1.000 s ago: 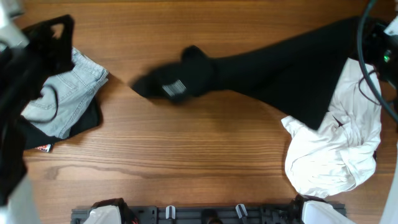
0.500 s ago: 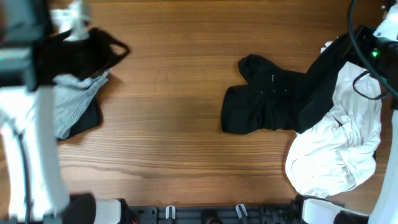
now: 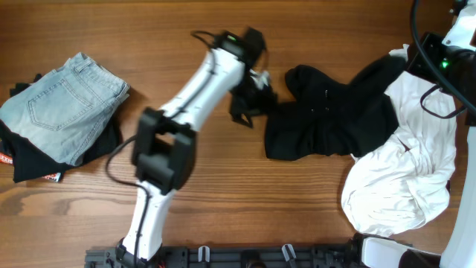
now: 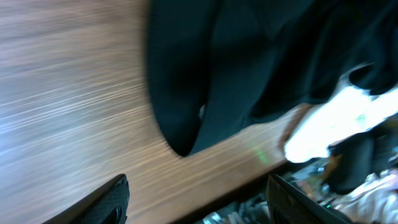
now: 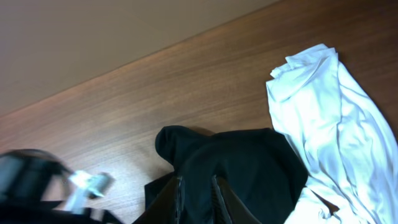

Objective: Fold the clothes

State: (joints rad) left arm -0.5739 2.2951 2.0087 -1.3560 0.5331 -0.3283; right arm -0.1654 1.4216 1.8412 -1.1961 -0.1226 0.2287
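Left gripper (image 4: 198, 186), jaws spread, hovers beside the crumpled black top (image 3: 327, 123); right gripper (image 5: 198, 198) has just let go of that top's edge nearest the white garment (image 3: 401, 175).

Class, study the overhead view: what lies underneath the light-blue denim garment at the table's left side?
A black garment pokes out beneath the denim garment along its lower edge, bearing a small red-and-white label. The denim covers the rest, so its shape is hidden.

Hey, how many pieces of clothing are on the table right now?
4: black top center-right, white garment at right, denim garment at left, dark garment beneath it. More may be hidden underneath.
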